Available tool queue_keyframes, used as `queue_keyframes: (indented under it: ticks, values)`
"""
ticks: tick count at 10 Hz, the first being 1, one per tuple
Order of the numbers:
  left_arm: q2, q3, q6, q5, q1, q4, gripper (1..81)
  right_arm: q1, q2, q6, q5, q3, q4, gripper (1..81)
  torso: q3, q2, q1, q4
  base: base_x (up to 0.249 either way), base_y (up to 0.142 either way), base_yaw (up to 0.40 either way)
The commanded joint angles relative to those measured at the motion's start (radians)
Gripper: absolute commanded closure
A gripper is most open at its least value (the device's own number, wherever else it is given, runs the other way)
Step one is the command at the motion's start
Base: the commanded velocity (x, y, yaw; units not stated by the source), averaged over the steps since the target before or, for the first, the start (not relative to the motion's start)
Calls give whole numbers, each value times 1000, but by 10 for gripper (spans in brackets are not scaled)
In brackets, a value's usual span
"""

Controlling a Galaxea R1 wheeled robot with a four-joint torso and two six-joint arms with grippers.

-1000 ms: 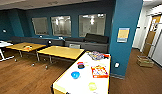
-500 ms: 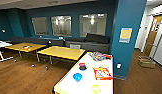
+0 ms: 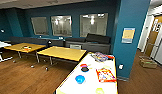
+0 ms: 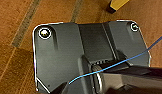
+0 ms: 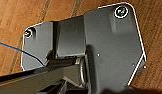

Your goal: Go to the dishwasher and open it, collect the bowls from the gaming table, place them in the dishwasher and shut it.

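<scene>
In the head view the gaming table (image 3: 90, 86) with its plain white top runs from the bottom middle toward the blue pillar. A bright blue bowl (image 3: 79, 79) sits on it near me. Farther along are an orange-red bowl (image 3: 83, 65) and, touching it, a black bowl (image 3: 85, 69). A colourful board-game box (image 3: 106, 75) lies to the right of the bowls, and more boxes (image 3: 100, 56) sit at the far end. The dishwasher is out of view.
Two yellow-topped tables (image 3: 62, 53) (image 3: 24, 47) stand to the left on the wooden floor (image 3: 19, 77). A dark sofa (image 3: 93, 43) lines the back wall. The blue pillar (image 3: 129, 37) rises right of the gaming table, with a cardboard box (image 3: 148, 62) and a corridor beyond it. Both wrist views look down on wooden floor (image 4: 17, 20).
The whole head view has shifted: the camera has moved closer to the white table, and the bowls sit slightly lower and larger in the picture.
</scene>
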Motion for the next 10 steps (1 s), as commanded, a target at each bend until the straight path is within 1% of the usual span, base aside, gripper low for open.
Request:
queue_keyframes:
  ticks: [1,10]
  values:
    - [-4,1,6,43,-45,-1,10,52,5,-3,-49,5,-4,10,0,0,0,0,107,80,0]
    - [-1,1,7,43,-45,-1,10,52,5,-3,-49,2,-3,10,0,0,0,0,99,100,0]
